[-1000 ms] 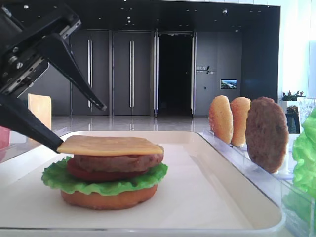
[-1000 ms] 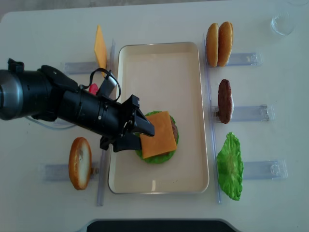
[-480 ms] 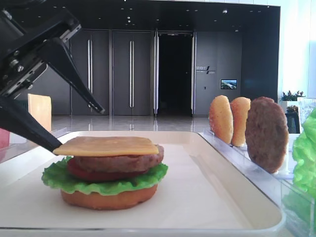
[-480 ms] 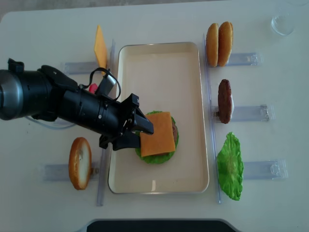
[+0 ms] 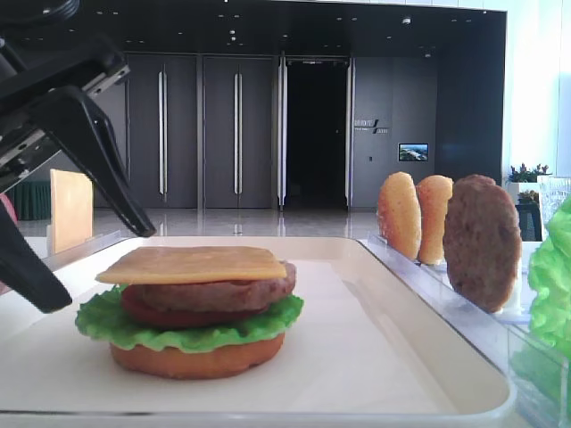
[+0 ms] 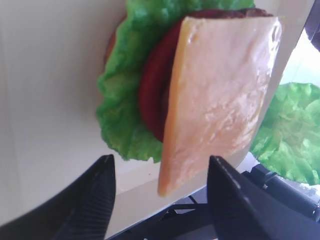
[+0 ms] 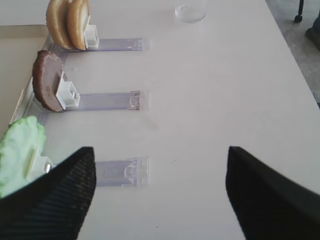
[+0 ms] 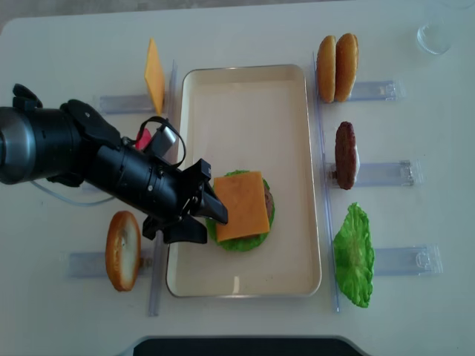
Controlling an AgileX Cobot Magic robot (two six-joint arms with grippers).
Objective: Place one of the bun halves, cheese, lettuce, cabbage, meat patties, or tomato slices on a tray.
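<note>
Pale-orange cheese now lies released atop the stack on the tray; left gripper, jaws wide, is still close by.

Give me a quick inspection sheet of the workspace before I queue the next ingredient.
Surface: white table, with clear racks on both sides of the tray.
Job's things: cream tray holds a stack of bun half, lettuce, tomato and patty with the cheese flat on top. Racked: spare cheese slice, bun half on the left, two bun halves, meat patty, lettuce leaf.
Clutter: clear glass at the far right corner.
Grippers: left tool open beside the stack, clear of the cheese; right tool open over bare table.
Cables: black loop on the left arm.
Surroundings: dark lobby doors behind.
</note>
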